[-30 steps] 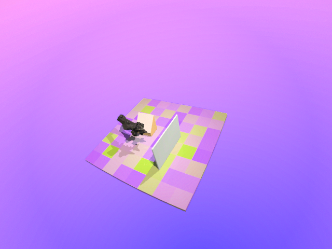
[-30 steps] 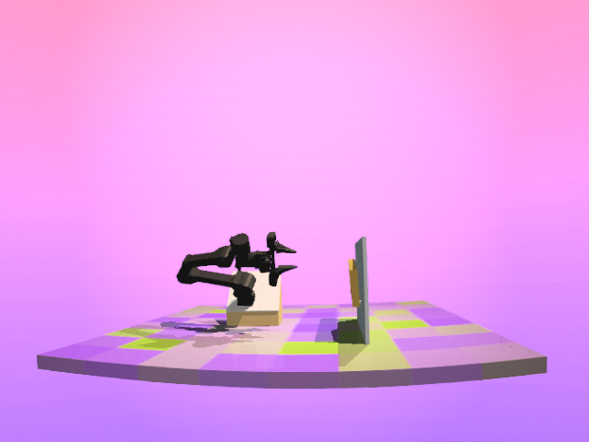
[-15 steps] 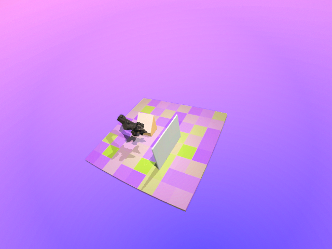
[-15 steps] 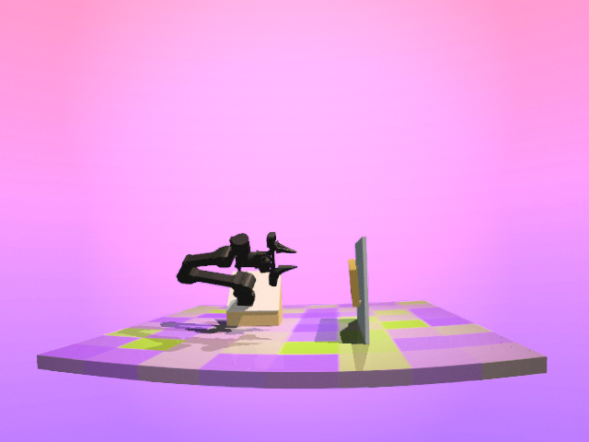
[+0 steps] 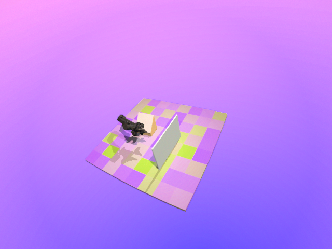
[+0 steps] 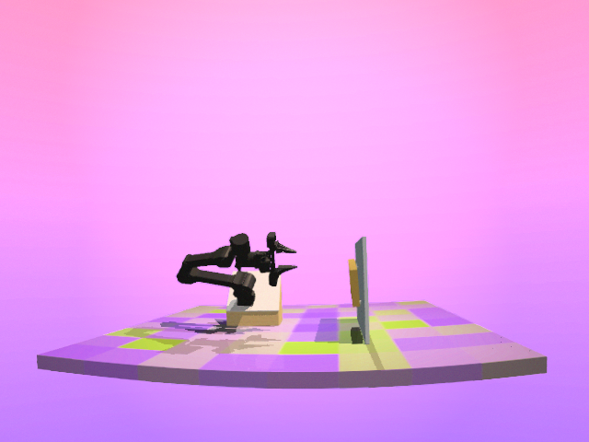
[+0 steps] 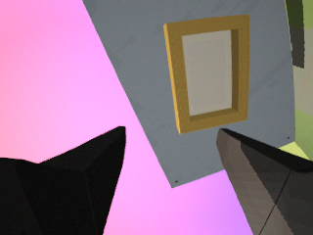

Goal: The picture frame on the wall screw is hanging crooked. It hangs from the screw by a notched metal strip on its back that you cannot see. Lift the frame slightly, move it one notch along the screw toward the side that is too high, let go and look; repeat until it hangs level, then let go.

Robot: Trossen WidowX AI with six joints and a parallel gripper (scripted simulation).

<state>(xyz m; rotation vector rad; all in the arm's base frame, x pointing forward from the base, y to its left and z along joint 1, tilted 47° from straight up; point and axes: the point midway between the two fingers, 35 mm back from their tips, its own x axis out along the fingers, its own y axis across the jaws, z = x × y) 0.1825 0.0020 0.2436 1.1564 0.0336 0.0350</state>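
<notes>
The gold picture frame (image 7: 180,73) (image 6: 353,283) hangs on the grey wall panel (image 5: 167,144) (image 6: 363,285) (image 7: 132,54). In the wrist view, which is turned sideways, the frame looks tilted against the panel: the end of its top bar toward the bottom of the image is nearer the panel's top edge. The screw and notched strip are hidden behind it. My gripper (image 6: 295,260) (image 7: 172,129) is open and empty, its fingers one above the other. It points at the panel from a clear distance and does not touch the frame. The top camera sees only the panel's back.
A cream and orange wedge-shaped block (image 5: 146,122) (image 6: 266,296) stands close beside the arm. The wall panel stands upright on the checkered table top (image 5: 178,196) (image 6: 304,364). The arm's shadow falls on the table.
</notes>
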